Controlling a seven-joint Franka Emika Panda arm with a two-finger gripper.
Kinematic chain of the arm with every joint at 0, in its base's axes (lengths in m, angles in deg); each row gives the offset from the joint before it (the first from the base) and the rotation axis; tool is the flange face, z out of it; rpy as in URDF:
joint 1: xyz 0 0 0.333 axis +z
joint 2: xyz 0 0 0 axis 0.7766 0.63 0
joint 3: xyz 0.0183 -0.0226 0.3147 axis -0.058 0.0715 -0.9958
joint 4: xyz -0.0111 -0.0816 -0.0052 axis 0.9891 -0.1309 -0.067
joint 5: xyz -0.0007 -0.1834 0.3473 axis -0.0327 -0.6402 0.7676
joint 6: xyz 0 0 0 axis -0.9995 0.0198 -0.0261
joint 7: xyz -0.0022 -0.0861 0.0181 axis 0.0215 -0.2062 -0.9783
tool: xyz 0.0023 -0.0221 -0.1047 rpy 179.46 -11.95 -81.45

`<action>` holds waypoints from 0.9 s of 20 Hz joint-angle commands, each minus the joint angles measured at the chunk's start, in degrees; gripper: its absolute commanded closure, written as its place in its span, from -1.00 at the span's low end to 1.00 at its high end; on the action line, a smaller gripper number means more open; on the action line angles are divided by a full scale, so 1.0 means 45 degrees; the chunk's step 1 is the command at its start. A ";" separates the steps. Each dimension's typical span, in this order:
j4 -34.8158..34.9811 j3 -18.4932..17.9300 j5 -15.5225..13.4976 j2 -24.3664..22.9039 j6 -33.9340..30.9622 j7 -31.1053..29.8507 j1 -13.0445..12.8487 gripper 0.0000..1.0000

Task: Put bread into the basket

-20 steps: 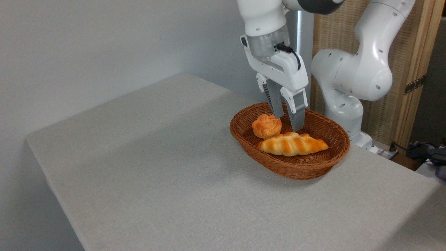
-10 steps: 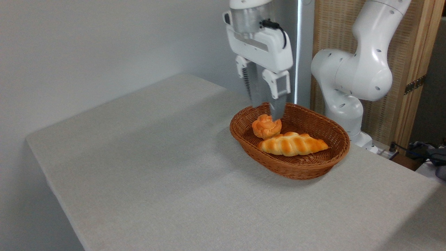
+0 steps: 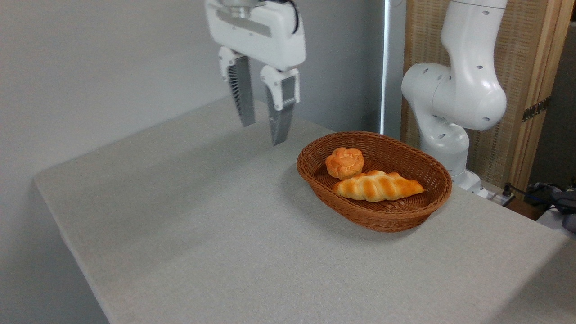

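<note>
The long braided golden-orange bread (image 3: 378,186) lies inside the reddish-brown wicker basket (image 3: 433,201), along its near side. My gripper (image 3: 262,134) hangs open and empty above the table, well to the left of the basket and higher than its rim. Nothing sits between its two grey fingers (image 3: 241,95).
A small round orange flower-topped bun (image 3: 344,162) rests in the basket behind the loaf. The arm's white base (image 3: 450,103) stands behind the basket at the right. The grey table (image 3: 202,225) stretches left and forward; its edge drops off at the left and front.
My gripper has risen out of the basket and swung left, away from the bread and bun. The loaf stays lying in the basket.
</note>
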 commanded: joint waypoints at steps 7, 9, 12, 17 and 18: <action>-0.1730 0.0875 -0.0179 0.1797 -0.0670 -0.1383 0.0083 -1.00; -0.1730 0.0875 -0.0140 0.1797 -0.0670 -0.1323 0.0103 -1.00; -0.1981 0.0856 -0.0082 0.1933 -0.0690 -0.1285 0.0122 -1.00; -0.2804 0.0856 -0.0179 0.2363 -0.0885 -0.1226 0.0649 -1.00; -0.2804 0.0856 -0.0160 0.2363 -0.0885 -0.1148 0.0649 -1.00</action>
